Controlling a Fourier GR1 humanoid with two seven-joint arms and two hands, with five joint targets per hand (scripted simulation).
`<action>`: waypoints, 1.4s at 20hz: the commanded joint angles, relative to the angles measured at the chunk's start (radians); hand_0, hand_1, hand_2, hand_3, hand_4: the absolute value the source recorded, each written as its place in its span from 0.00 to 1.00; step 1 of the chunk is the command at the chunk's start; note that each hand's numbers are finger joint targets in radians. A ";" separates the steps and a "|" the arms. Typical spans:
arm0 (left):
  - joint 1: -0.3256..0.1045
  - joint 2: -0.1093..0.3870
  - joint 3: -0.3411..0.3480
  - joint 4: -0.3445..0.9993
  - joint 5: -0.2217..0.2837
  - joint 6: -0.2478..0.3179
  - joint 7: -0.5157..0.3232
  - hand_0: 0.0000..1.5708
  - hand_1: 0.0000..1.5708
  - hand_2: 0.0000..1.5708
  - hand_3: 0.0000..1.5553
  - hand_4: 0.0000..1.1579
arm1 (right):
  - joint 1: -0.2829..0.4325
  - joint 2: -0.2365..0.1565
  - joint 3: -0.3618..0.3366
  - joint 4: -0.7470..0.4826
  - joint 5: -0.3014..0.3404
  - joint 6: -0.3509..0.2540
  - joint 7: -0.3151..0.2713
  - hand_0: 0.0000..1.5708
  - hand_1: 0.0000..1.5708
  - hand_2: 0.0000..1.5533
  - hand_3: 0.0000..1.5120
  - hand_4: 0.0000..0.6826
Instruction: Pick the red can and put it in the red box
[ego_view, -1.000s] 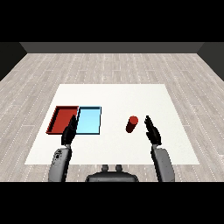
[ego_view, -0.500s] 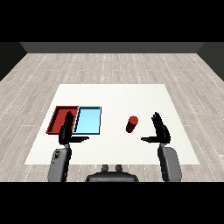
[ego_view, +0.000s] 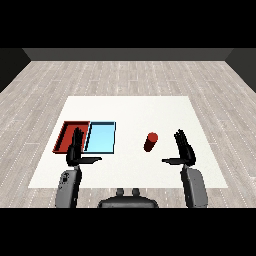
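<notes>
The red can (ego_view: 150, 142) stands upright on the white table (ego_view: 130, 112), right of the trays. My right hand (ego_view: 184, 149) is open a short way to the can's right, thumb pointing toward it, not touching. The red tray (ego_view: 68, 135) lies at the left with the light blue tray (ego_view: 101, 137) against its right side. My left hand (ego_view: 76, 150) is open, hovering over the near edge of the red tray and hiding part of it.
Both trays hold nothing that I can see. Bare table surface stretches between the blue tray and the can. Grey wooden floor (ego_view: 130, 75) surrounds the table.
My right hand has moved to the right and slightly nearer, away from the can, and its fingers have spread. The left hand has shifted a little to the left and opened, and the can has stayed put.
</notes>
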 joint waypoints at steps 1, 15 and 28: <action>-0.012 0.003 0.006 0.035 -0.012 0.000 -0.043 0.00 0.00 0.00 0.00 0.00 | -0.017 0.030 0.001 0.013 0.006 -0.024 -0.017 0.00 0.00 0.00 0.00 0.00; 0.089 -0.015 -0.034 -0.105 0.002 -0.003 0.025 0.00 0.00 0.00 0.00 0.00 | -0.081 0.008 -0.024 0.140 -0.008 0.016 -0.046 0.00 0.00 0.00 0.00 0.00; -0.044 -0.046 -0.030 0.129 -0.031 0.021 -0.107 0.00 0.00 0.00 0.00 0.00 | -0.238 0.097 -0.003 0.326 -0.017 -0.072 -0.048 0.00 0.00 0.00 0.00 0.00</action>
